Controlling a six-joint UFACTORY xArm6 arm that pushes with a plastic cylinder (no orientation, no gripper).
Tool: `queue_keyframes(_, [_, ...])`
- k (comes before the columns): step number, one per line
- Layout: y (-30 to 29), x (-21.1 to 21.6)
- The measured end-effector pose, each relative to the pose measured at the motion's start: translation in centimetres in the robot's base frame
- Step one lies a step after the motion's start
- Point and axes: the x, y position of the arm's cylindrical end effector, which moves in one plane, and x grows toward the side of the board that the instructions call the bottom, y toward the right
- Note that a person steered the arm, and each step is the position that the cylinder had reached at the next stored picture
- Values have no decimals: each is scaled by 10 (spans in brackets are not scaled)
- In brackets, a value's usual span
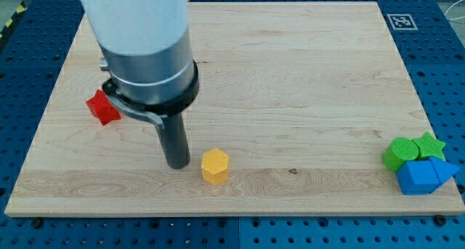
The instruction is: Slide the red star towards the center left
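Note:
The red star lies on the wooden board near its left edge, about mid-height, partly hidden by the arm's grey collar. My tip is the lower end of the dark rod. It rests on the board to the right of and below the red star, apart from it. A yellow hexagon block sits just right of the tip, with a small gap between them.
At the view's bottom right stand a green cylinder, a green star and two blue blocks, one boxy and one wedge-like, clustered at the board's corner. A black-and-white marker is at the top right.

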Motion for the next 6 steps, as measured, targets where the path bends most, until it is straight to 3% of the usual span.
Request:
queue_keyframes(4, [-50, -74])
queue_keyframes(6, [-68, -85])
